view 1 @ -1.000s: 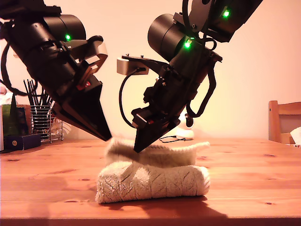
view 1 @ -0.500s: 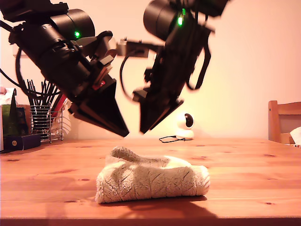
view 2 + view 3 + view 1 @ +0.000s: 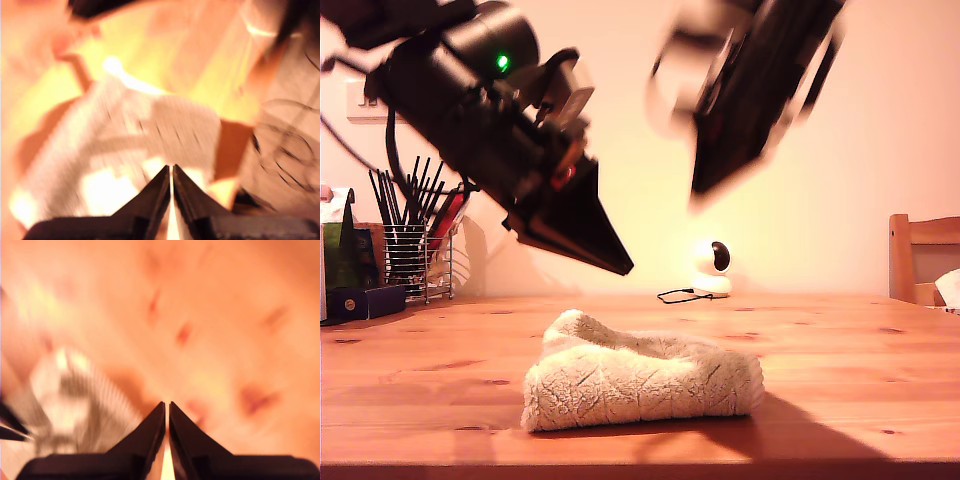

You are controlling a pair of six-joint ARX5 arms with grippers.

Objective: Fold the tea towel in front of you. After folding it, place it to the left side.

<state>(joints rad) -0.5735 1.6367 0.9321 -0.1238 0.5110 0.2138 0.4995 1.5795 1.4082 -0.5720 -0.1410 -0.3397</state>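
The tea towel point(image 3: 645, 385) lies folded in a thick cream bundle on the wooden table point(image 3: 850, 350), nearer the front edge. My first gripper point(image 3: 623, 268) hangs shut just above the towel's far edge, toward the exterior view's left, touching nothing. In the first wrist view the towel point(image 3: 150, 145) fills the space under the shut jaws point(image 3: 172, 170). My second gripper point(image 3: 705, 192) is blurred, raised high above the towel, and holds nothing. From the second wrist view its jaws point(image 3: 166, 405) look shut over bare table, with the towel point(image 3: 75, 395) off to one side.
A wire holder with dark utensils point(image 3: 412, 255) and boxes point(image 3: 360, 300) stand at the back on the exterior view's left. A small white camera point(image 3: 712, 268) with a black cable sits at the back centre. A wooden chair point(image 3: 923, 258) stands at the exterior view's right.
Both grippers have lifted off the towel. The second arm swung up and toward the exterior view's right, and the first tip moved right. The towel's raised top layer has dropped but is still rumpled.
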